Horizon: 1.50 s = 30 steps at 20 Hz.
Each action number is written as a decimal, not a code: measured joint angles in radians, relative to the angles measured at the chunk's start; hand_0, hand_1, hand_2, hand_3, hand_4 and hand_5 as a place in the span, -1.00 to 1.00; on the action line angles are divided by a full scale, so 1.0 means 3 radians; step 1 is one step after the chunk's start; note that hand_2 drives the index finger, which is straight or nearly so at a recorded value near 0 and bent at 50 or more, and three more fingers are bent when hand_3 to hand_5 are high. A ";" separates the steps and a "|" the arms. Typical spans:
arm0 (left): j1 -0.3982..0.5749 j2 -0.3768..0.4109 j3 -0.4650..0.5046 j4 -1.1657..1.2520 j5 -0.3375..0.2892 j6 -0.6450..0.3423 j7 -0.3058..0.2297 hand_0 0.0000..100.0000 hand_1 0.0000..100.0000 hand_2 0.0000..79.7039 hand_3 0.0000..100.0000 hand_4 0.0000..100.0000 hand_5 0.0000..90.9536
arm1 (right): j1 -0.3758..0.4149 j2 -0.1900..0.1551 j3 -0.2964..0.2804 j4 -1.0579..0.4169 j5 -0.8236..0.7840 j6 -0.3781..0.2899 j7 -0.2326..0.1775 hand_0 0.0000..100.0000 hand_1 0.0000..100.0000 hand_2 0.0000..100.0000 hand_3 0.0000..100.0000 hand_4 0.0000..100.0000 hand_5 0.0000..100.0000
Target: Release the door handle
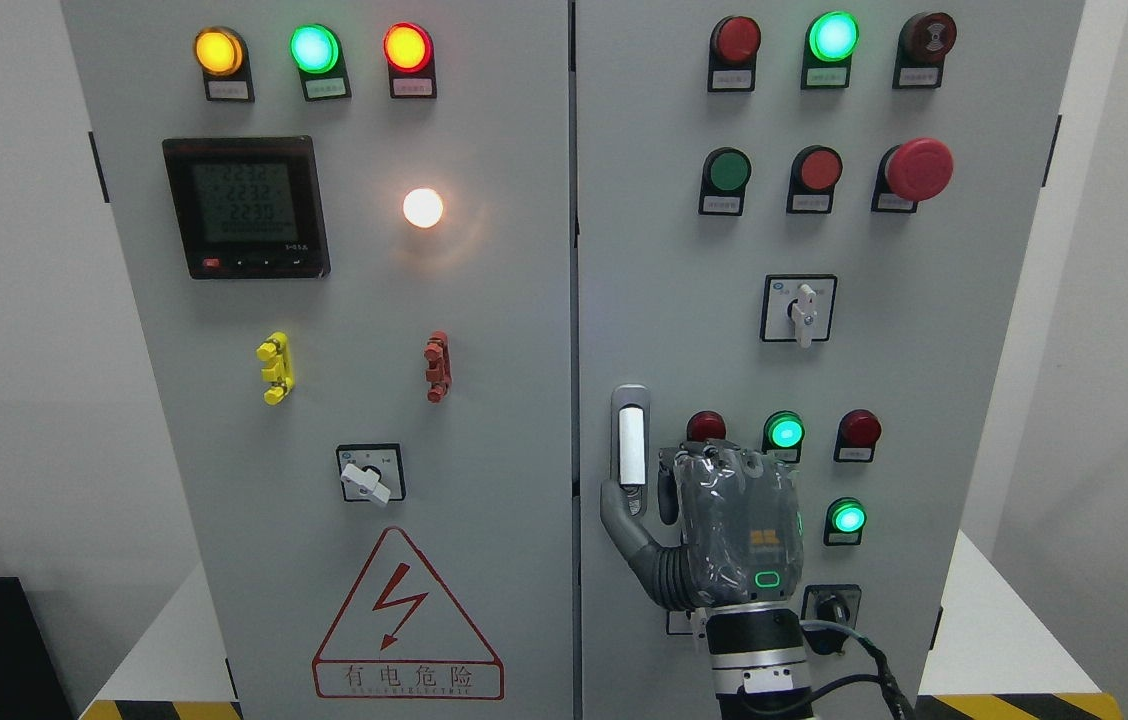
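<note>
The silver door handle (pixel 631 440) stands upright at the left edge of the cabinet's right door (pixel 664 250). My right hand (pixel 639 500) comes up from the bottom edge with its back toward me, just right of the handle's lower end. Its thumb (pixel 614 515) is spread out to the left and lies against the handle's bottom end. The index finger (pixel 666 490) stands a little to the right of the handle, apart from it. The other fingers (pixel 734 465) bend toward the panel and hold nothing. Both doors are closed. My left hand is out of view.
The right door carries indicator lamps (pixel 785 432), push buttons, a red mushroom button (pixel 919 168) and a rotary switch (pixel 801 310). The left door (pixel 344 300) has a meter, lamps, a rotary switch and a warning triangle (pixel 407 620).
</note>
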 measured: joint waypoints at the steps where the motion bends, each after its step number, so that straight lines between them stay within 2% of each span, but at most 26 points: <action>1: 0.0000 0.0000 0.0000 0.0000 0.0000 0.0000 0.0000 -0.76 -0.22 -1.00 -1.00 -1.00 -1.00 | 0.0001 0.0000 -0.0004 0.0000 -0.0010 0.0000 0.0000 -0.15 -0.07 0.93 1.00 0.85 0.98; 30: 0.0000 0.0000 0.0000 0.0000 0.0000 0.0000 0.0000 -0.76 -0.22 -1.00 -1.00 -1.00 -1.00 | 0.0003 -0.0003 -0.0090 -0.0029 -0.0073 0.0059 -0.0045 -0.13 -0.05 0.93 1.00 0.85 0.98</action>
